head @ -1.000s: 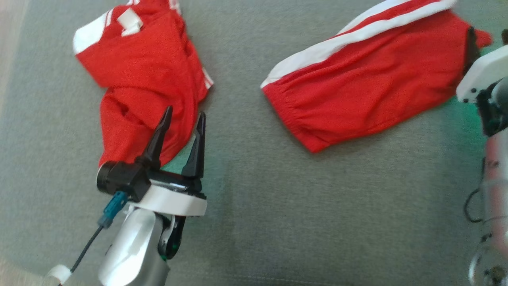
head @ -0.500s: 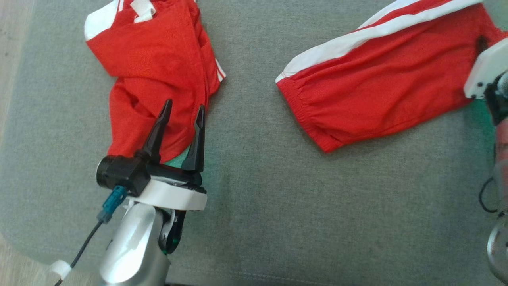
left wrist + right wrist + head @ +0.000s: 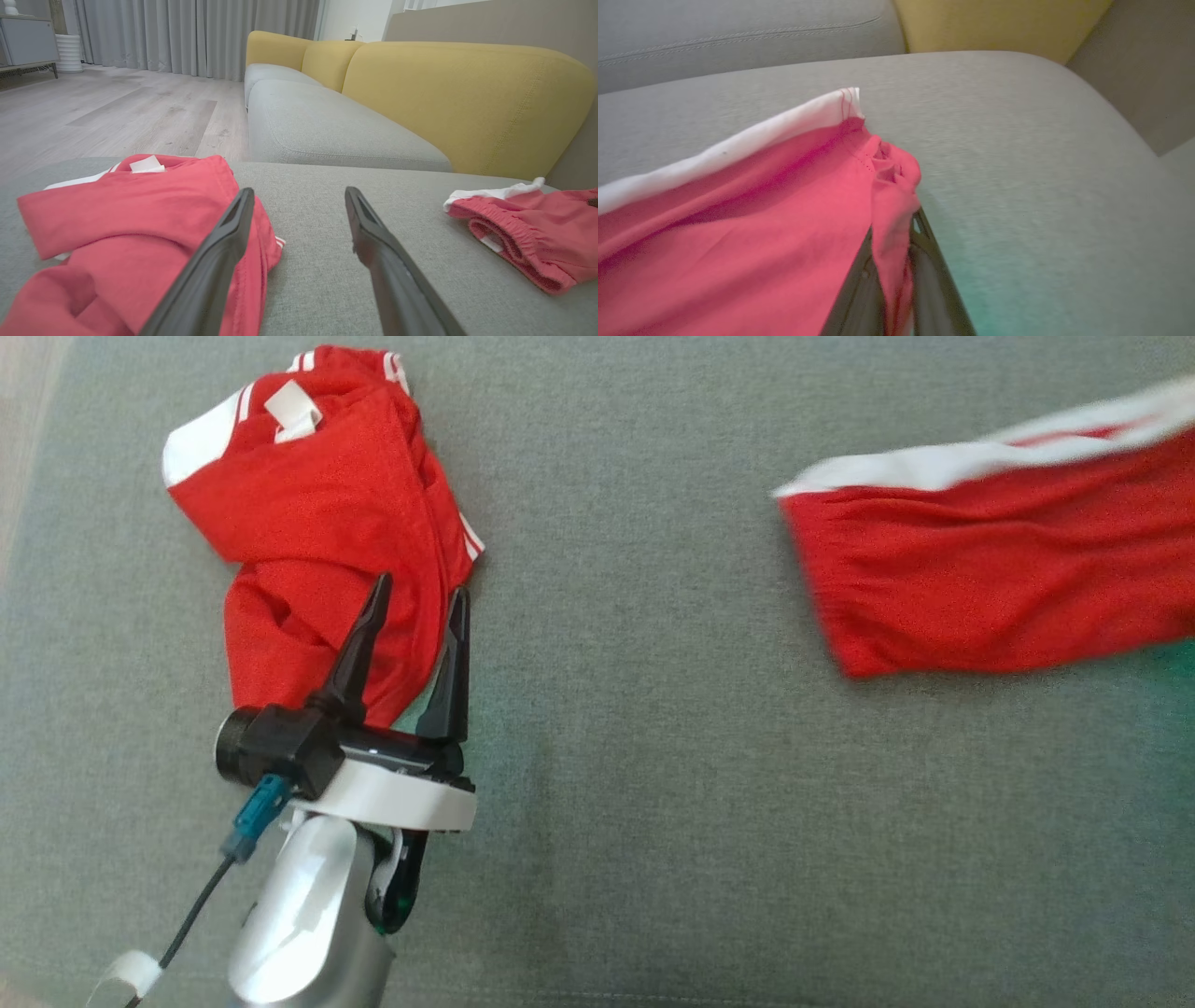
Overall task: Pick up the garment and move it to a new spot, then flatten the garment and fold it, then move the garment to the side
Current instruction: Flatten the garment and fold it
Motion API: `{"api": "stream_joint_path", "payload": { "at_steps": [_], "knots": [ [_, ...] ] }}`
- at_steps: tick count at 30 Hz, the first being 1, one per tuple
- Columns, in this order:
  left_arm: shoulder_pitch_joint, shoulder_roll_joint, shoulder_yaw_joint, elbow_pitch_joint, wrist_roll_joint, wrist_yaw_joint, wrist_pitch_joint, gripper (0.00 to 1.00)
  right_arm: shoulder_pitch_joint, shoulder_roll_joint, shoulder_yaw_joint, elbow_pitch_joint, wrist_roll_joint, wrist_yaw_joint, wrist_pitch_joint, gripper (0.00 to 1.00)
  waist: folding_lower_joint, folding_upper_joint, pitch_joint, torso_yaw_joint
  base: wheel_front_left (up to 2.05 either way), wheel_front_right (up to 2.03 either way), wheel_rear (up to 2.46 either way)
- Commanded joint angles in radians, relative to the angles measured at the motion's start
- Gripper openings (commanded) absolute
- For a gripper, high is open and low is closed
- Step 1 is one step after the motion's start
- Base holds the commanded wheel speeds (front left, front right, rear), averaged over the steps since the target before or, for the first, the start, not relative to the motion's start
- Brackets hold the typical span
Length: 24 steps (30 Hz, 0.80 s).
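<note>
Two red pieces with white stripes lie on the grey cushion (image 3: 635,756). The right-hand garment (image 3: 990,597) stretches toward the right edge of the head view, its elastic hem facing left. In the right wrist view my right gripper (image 3: 896,233) is shut on a bunched end of this garment (image 3: 738,224), the cloth pinched between the dark fingers. The other red piece (image 3: 317,523) lies crumpled at the left with a white label on top. My left gripper (image 3: 421,586) is open over its lower edge, holding nothing, and in the left wrist view the left gripper (image 3: 299,191) has that piece (image 3: 117,214) under its left finger.
A yellow sofa backrest (image 3: 467,93) rises behind the cushion, with another grey seat (image 3: 327,126) beyond. Wooden floor (image 3: 117,112) and grey curtains (image 3: 187,32) lie to the left. The cushion's rounded corner (image 3: 1087,102) drops off near the right gripper.
My right gripper has shut on the right garment's end and drawn it to the right, widening the gap between the two red pieces. The head camera shifted. The left gripper stayed open.
</note>
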State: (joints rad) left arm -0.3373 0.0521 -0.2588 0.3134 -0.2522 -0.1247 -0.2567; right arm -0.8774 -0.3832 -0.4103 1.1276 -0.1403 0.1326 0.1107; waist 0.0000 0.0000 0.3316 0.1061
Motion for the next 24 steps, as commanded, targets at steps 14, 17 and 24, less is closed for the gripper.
{"api": "stream_joint_path", "payload": {
  "at_steps": [14,17,24],
  "knots": [
    [0.045,0.01,0.052,-0.008,0.015,-0.006,-0.005,1.0,0.027,0.052,-0.08,-0.034,-0.028,-0.002,-0.132,0.0,0.0,0.0,-0.088,-0.024,0.0,0.0,0.0],
    [0.055,0.01,0.056,-0.007,0.017,-0.006,-0.005,1.0,0.016,0.084,-0.05,-0.032,-0.009,-0.002,-0.161,0.0,0.0,0.0,-0.108,-0.026,0.0,0.0,0.0],
    [0.09,0.009,0.066,-0.004,0.02,-0.006,-0.005,1.0,-0.003,0.206,0.104,-0.027,0.103,-0.002,-0.229,0.0,0.0,0.0,-0.169,-0.026,0.0,0.0,0.0]
  ]
}}
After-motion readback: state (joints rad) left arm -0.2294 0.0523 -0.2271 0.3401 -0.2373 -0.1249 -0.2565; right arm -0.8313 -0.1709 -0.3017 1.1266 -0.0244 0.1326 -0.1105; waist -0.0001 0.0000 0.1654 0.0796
